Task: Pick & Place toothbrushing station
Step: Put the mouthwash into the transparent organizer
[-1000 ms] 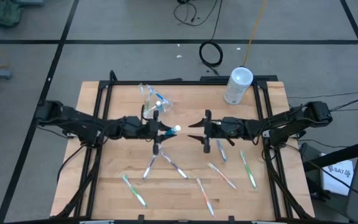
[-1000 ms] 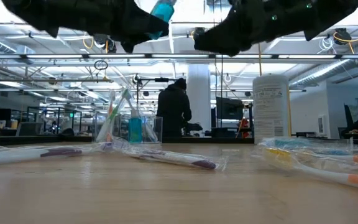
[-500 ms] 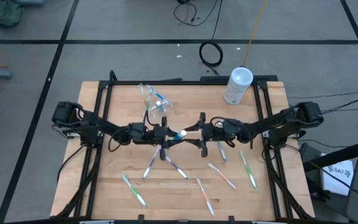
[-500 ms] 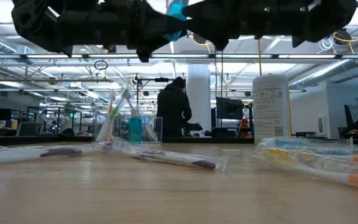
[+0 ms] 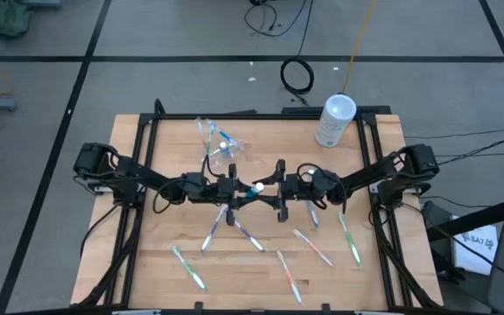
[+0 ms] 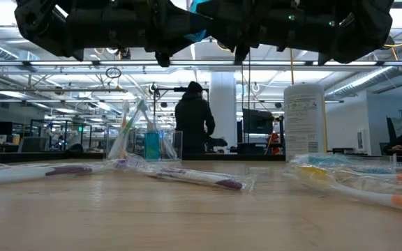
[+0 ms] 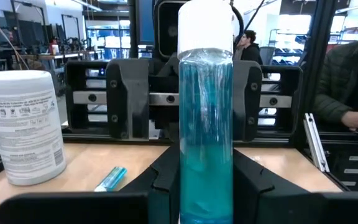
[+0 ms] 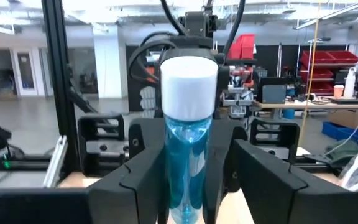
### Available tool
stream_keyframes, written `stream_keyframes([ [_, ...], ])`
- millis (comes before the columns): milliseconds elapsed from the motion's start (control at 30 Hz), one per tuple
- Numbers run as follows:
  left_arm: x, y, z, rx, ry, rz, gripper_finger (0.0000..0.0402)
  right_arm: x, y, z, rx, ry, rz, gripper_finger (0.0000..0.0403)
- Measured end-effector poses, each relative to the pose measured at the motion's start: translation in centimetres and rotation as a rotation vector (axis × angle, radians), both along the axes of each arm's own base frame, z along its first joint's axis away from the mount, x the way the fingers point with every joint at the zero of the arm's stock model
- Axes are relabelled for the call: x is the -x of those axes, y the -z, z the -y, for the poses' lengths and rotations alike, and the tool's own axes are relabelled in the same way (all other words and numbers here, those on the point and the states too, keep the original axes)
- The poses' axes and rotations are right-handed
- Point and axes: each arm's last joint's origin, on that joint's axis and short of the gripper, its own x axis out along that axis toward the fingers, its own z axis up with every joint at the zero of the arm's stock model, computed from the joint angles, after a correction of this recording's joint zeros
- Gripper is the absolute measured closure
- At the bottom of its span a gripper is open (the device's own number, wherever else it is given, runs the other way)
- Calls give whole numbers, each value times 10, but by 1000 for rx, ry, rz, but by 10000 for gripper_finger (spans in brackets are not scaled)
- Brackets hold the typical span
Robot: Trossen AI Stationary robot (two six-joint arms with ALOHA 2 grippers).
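Observation:
My left gripper (image 5: 241, 188) is shut on a teal-blue, white-capped tube (image 5: 254, 186) high above the table's middle. My right gripper (image 5: 268, 189) faces it from the right, open. Its fingers (image 8: 129, 180) stand on either side of the tube's cap end (image 8: 188, 87) without touching. The clear rigid holder (image 5: 215, 138) stands on its base at the far middle with toothbrushes and a teal tube (image 6: 151, 145) inside. Several pastel toothbrushes (image 5: 252, 234) lie flat on the near half of the table. My left gripper pinches the tube's teal body (image 7: 205, 186) between its two fingers (image 7: 166, 183), toward the end away from the cap. The fingers come level from the table's left and lie across the tube. The tube is lifted clear, its white cap (image 7: 206, 25) pointing up.
A large whitish canister (image 5: 335, 121) stands at the far right of the table. Toothbrushes are scattered near the front: (image 5: 186, 267), (image 5: 289, 276), (image 5: 311, 245), (image 5: 350, 238). People show in the room beyond the table (image 6: 194, 125), (image 7: 353, 81).
My left gripper has carried the tube a little toward the table's right, then held still. My right gripper has moved toward the table's left, staying open, until its fingers flank the tube's cap end.

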Motion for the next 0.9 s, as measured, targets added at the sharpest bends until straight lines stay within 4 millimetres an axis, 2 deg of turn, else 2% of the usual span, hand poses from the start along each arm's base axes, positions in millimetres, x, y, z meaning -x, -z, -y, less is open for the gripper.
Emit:
stream_keyframes([
  [133,0,1,0,-1,-1,-9,314,-4,2,0,-34,-7,-4,230],
  [600,0,3,0,-1,-7,-30,314,-6,2,0,-3,-5,-24,303],
  [900,0,6,-1,-5,-30,-65,313,-6,5,0,24,6,-53,303],
])
